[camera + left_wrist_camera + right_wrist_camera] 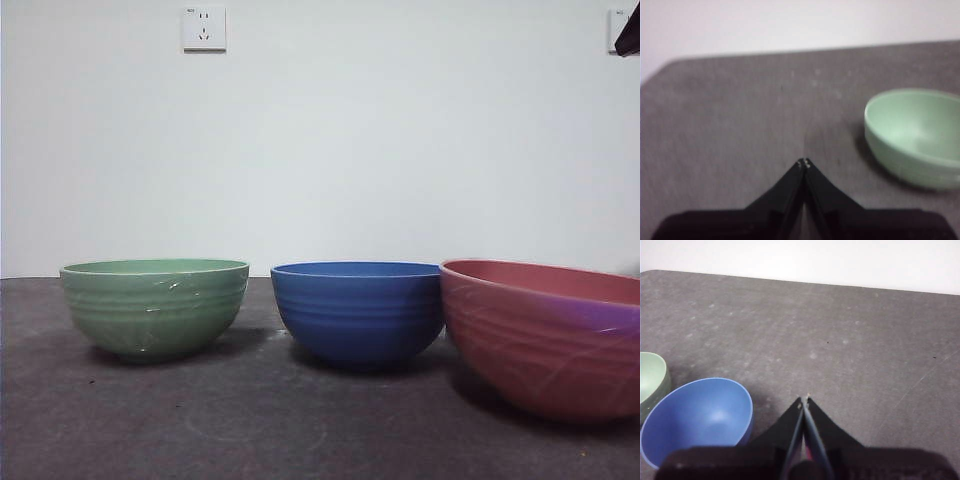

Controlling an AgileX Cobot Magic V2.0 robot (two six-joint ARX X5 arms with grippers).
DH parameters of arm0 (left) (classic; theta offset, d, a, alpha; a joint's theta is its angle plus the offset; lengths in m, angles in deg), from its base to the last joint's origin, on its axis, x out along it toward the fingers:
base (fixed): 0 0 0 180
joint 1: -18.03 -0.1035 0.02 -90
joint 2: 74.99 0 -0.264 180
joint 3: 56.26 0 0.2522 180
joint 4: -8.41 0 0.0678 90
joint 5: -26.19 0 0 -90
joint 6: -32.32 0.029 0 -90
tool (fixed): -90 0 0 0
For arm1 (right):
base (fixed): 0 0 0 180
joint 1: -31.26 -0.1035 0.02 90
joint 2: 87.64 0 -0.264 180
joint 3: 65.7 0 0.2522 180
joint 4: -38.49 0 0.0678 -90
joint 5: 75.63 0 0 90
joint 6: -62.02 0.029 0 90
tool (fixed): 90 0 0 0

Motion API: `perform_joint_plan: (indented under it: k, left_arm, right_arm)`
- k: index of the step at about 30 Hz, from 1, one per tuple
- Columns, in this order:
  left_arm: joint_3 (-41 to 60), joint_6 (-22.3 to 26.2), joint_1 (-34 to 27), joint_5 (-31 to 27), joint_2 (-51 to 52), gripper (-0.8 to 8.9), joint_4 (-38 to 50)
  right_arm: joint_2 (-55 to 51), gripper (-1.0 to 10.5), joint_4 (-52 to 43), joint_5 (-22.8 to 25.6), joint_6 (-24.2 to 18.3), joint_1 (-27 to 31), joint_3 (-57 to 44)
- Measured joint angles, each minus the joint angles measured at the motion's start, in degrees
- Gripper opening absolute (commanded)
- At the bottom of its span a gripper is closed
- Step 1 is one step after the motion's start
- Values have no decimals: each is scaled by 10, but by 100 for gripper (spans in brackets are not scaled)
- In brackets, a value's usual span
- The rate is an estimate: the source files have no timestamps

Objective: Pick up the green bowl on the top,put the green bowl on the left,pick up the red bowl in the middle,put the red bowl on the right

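a bare lab-like test bench: dark table [250, 420], blank white wall [400, 130], two sockets [204, 29].

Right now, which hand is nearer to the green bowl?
Left. The left hand, shut and empty, hangs above the table beside the green bowl. The right hand, also shut, has the blue bowl between it and the green bowl.

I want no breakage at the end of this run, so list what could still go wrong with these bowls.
1. The red bowl sits tilted, its rim higher on one side, right beside the blue bowl; it may rock or settle against it.
2. The right claw is shut and hangs just past the blue bowl's rim; a low retreat could clip it.
3. The left claw, also shut, is near the green bowl; a sideways swing might nudge it.
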Motion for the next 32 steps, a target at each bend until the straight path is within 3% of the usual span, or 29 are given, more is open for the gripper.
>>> perform_joint_plan:
  k: [29, 32]
  left_arm:
    - [17, -23, 0, 0, 22, -4, 8]
    - [17, -23, 0, 0, 22, -3, 8]
  right_arm:
    - [0, 0, 0, 0, 0, 0, 0]
    - [0, 1, -3, 16, -1, 0, 0]
